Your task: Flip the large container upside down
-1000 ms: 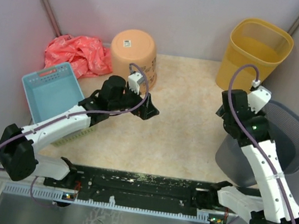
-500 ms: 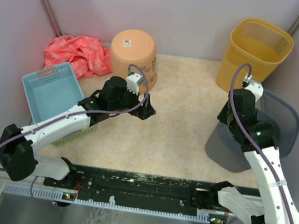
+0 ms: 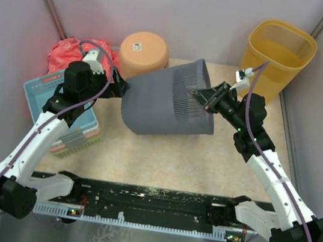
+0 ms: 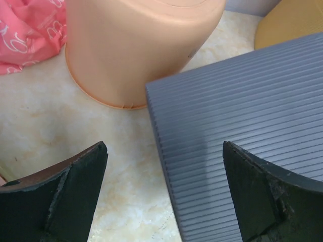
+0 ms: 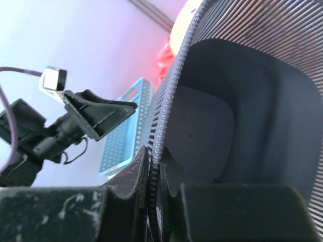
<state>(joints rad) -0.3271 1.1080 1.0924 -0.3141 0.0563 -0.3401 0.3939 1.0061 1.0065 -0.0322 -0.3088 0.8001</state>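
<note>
My right gripper (image 3: 200, 96) clamps the rim of the large grey container (image 3: 164, 103), tipped sideways over the worktop (image 3: 204, 164). My left gripper (image 3: 119, 88), spread wide, flanks its base. Around it: yellow bin (image 3: 277, 56), upturned orange bucket (image 3: 144, 48), blue basket (image 3: 47, 89), pink cloth (image 3: 65, 52). Speckled beige surface, grey walls (image 3: 196, 10).

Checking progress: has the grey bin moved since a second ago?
Yes: grey bin went left, from below the yellow bin to beside the orange bucket, tipped sideways.

The grey container (image 3: 159, 105) is ribbed matt plastic (the peach tub (image 3: 143, 48) smooth, satiny).
</note>
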